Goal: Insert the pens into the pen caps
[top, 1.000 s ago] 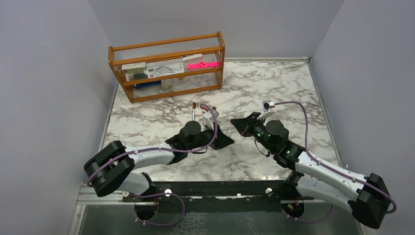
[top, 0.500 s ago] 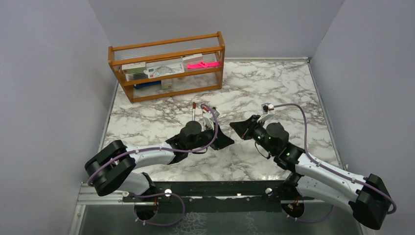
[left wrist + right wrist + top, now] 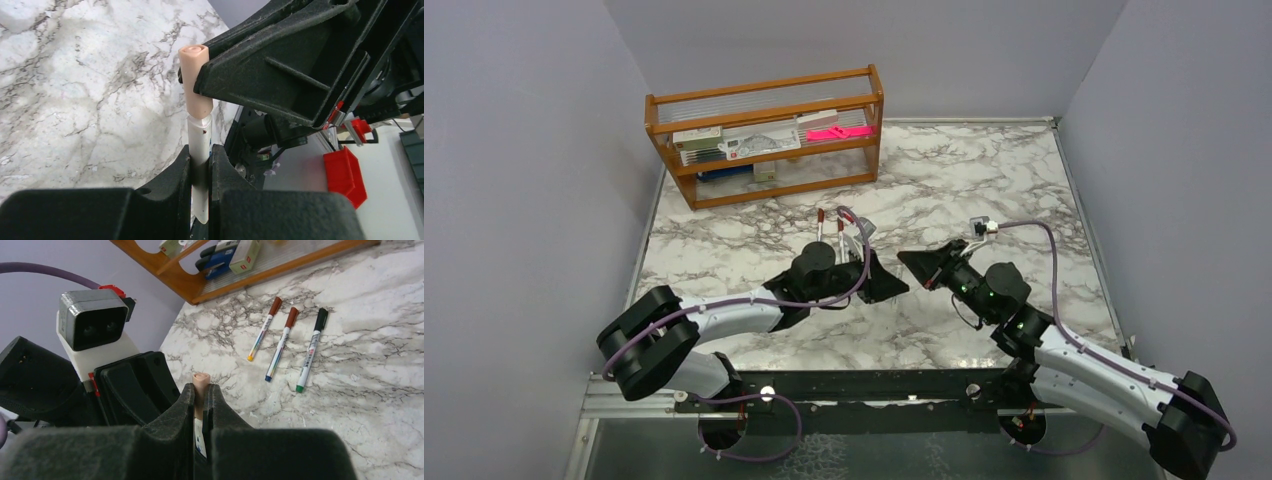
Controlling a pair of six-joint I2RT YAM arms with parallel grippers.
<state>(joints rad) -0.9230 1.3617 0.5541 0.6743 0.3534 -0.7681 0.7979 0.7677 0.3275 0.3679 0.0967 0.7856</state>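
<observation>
Pen (image 3: 200, 131) looked light, stiff and slick; left hand (image 3: 201, 153) pinched its barrel, right hand (image 3: 201, 390) pinched the peach cap (image 3: 201, 379).

Top view: both arms run low from the bottom edge toward frame centre. The left arm (image 3: 724, 318) is folded at far left and stretches rightward, while the right arm (image 3: 1084, 355) stretches up-left from the lower right corner. The left gripper (image 3: 894, 285) points right and the right gripper (image 3: 909, 262) points left, meeting tip to tip at mid-frame, nearly touching. Left jaws are pinched almost closed on a pen (image 3: 200, 150), right jaws likewise on a peach cap (image 3: 201, 382); each wrist view shows the other gripper's black body close ahead.
</observation>
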